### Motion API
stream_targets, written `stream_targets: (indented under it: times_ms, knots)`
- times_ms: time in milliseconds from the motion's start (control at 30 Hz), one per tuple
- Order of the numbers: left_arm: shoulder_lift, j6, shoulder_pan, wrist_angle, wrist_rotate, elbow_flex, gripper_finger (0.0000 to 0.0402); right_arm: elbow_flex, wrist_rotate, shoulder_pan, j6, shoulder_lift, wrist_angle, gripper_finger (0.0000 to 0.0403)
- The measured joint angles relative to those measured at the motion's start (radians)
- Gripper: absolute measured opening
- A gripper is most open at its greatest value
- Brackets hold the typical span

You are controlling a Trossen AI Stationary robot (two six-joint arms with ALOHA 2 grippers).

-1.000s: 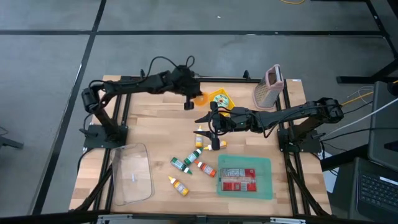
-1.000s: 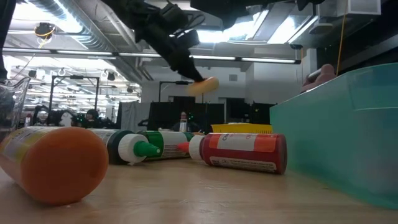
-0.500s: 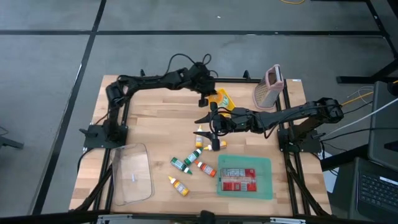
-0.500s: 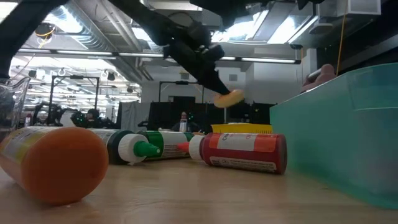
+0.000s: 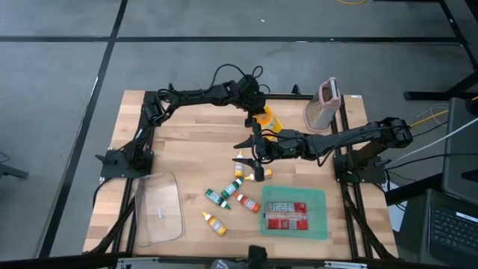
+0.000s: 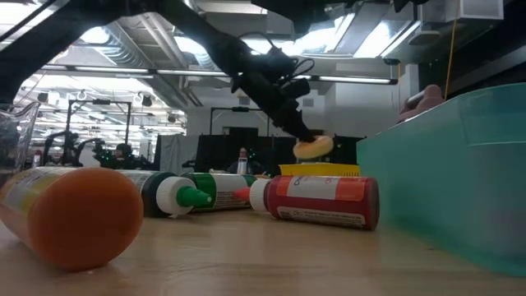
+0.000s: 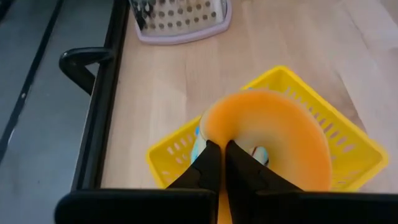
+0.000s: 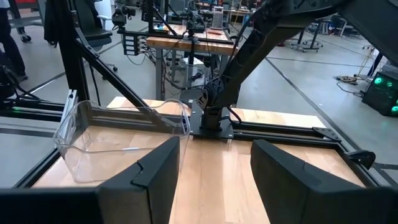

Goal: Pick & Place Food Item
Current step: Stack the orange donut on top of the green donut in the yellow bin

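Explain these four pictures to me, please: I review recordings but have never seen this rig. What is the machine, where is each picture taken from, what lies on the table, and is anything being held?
Two dark robot arms work at a wooden table. One picture looks straight down from above, one looks level across the tabletop, and one comes from a camera on each arm's wrist.

The left gripper is shut on an orange ring-shaped toy doughnut, holding it above a yellow slotted plastic basket at the far edge of the table. The right gripper waits open over the middle of the table, holding nothing.

Also on the table: several small sauce bottles lying on their sides, a teal tray containing a red packet, a clear plastic tub and a pinkish-framed metal grater.
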Motion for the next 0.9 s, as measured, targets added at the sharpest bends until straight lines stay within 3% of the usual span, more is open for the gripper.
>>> stream_targets:
  times_ms: [900]
  knots:
    - [0.012, -0.015, 0.0, 0.029, 0.045, 0.002, 0.0004, 0.0, 0.002, 0.0, 0.011, 0.0, 0.005, 0.0196]
